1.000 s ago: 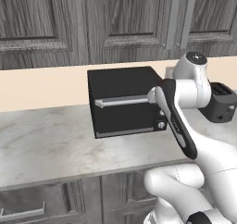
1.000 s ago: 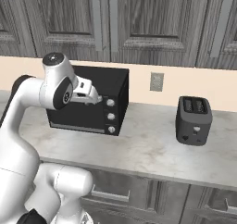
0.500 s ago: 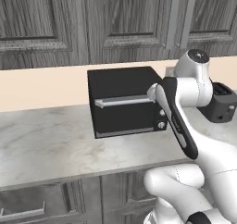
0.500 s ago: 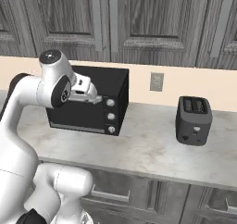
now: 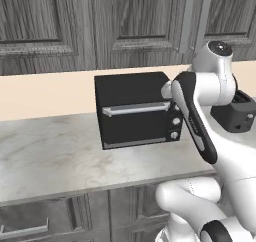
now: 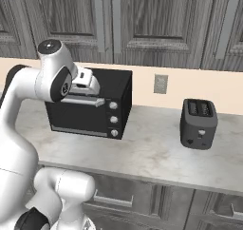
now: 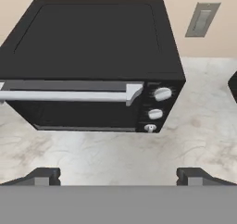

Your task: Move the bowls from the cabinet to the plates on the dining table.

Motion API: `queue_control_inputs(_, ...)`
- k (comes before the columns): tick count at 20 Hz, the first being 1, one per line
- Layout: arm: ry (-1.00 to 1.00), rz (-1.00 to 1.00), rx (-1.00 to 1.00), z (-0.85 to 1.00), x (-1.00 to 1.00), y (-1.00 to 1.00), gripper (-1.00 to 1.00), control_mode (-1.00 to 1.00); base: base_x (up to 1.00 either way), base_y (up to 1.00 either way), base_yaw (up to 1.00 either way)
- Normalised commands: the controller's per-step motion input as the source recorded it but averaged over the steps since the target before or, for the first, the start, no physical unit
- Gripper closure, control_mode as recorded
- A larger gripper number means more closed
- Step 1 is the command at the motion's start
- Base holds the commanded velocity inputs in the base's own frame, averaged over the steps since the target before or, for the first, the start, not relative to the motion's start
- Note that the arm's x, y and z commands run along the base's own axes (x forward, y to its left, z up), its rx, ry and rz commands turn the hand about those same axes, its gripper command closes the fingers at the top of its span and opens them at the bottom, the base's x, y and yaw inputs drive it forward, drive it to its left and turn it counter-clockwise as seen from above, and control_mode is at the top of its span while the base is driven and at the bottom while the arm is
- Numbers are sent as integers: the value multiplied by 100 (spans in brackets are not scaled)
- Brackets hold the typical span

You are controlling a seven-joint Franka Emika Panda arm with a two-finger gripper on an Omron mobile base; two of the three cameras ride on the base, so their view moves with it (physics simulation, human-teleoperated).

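Note:
The dark grey cabinet [image 5: 135, 26] [image 6: 142, 20] hangs above the counter with its panelled doors shut, silver bar handles [image 6: 99, 22] side by side. The bowls are hidden, and the plates and the dining table are out of view. My gripper [image 7: 118, 177] is open, its two dark fingertips [image 7: 42, 177] wide apart with nothing between them. It hovers above the counter, just in front of the black toaster oven [image 7: 92, 56], well below the cabinet doors. In the right base view the hand [image 6: 88, 81] sits against the oven's upper front.
The black toaster oven [image 5: 135, 113] [image 6: 90, 108] stands on the marble counter [image 5: 50, 161] [image 6: 152, 148] against the beige wall. A dark toaster [image 6: 198, 123] stands to its right, below a wall outlet [image 6: 160, 83]. Lower drawers run under the counter edge.
The arm's upper joint has risen a little toward the cabinet doors, carrying the hand slightly upward. The gripper stays open and nothing else has moved.

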Motion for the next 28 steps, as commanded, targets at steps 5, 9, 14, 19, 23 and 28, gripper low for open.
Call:
queue_control_inputs(5,-8,0,0,35,-33,-1,-100,-100,0,0,0)
queue_control_inputs(9,-11,0,-1,15,-37,-8,-100,-100,0,0,0)
queue_control_inputs(14,-11,0,-1,35,-32,-1,-100,-100,0,0,0)
queue_control_inputs(19,-8,0,0,54,-25,0,-100,-100,0,0,0)
queue_control_inputs(23,0,0,0,51,-2,-24,-100,-100,0,0,0)
queue_control_inputs(28,16,0,0,11,43,-32,-100,-100,0,0,0)
